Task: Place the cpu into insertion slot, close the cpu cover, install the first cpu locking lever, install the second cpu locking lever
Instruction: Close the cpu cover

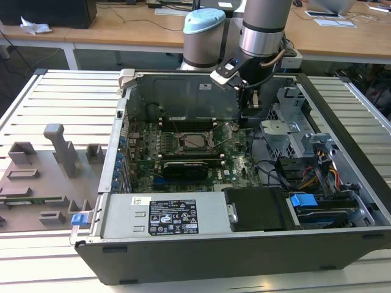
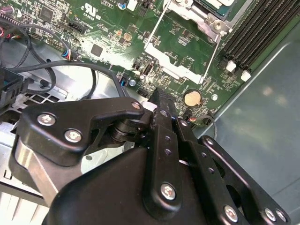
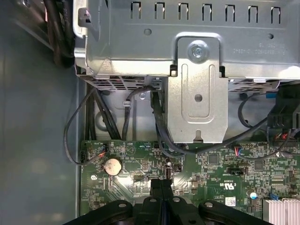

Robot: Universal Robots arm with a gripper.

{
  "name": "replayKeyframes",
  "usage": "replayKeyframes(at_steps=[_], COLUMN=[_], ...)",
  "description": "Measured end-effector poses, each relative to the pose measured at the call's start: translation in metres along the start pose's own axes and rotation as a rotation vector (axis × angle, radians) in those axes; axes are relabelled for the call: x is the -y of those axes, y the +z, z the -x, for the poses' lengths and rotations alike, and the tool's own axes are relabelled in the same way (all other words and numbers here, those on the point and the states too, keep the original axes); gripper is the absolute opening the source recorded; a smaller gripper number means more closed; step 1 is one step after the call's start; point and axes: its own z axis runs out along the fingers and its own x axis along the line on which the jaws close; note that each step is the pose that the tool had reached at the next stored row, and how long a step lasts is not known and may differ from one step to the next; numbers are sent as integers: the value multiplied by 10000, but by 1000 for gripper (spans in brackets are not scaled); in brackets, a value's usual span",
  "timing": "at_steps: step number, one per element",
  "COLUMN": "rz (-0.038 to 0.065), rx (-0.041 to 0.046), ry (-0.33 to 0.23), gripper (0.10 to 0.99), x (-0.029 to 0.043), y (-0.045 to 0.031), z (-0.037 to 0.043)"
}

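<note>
Since cpu (image 1: pixel 197 141) looks already seated in insertion slot (image 1: pixel 183 144), centre of exterior view, judge it light, stiff, fragile underneath; you'd hold it by edges only. cpu cover (image 1: pixel 223 130) tilted open toward exterior view's right: thin springy frame, best pressed at free edge. Gripper (image 1: pixel 249 115) hangs just beyond cover, fingers (image 3: pixel 156 187) pressed together, holding nothing.

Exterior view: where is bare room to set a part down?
Bare slatted table lies between the grey fixture board and the wooden desks, and on the exterior view's right of the computer case. Inside it, motherboard and cables crowd the floor.
</note>
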Motion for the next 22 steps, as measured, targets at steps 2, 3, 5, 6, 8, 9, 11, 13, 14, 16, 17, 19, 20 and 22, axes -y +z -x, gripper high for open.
replayKeyframes(at_steps=[2, 3, 5, 6, 8, 9, 11, 13, 14, 16, 17, 19, 20, 22], rz=[0, 0, -1, 0, 0, 0, 0, 0, 0, 0, 0, -1, 0, 0], rx=[0, -1, 0, -1, 0, 0, 1, 0, 0, -1, 0, 0, 0, -1], ry=[0, 0, 0, 0, 0, 0, 0, 0, 1, 1, 1, 1, 1, 1], gripper=[106, 106, 106, 106, 106, 106, 106, 106, 106, 106, 106, 106, 106, 106], x=[1, 1, 1, 1, 2, 2, 2, 3, 3, 3, 4, 4, 5, 13], y=[20, 28, 37, 42, 54, 62, 79, 95, 106, 123, 134, 148, 163, 179], z=[-1, -1, -1, -2, -2, -2, -3, -4, -4, -5, -5, -6, -6, -7])
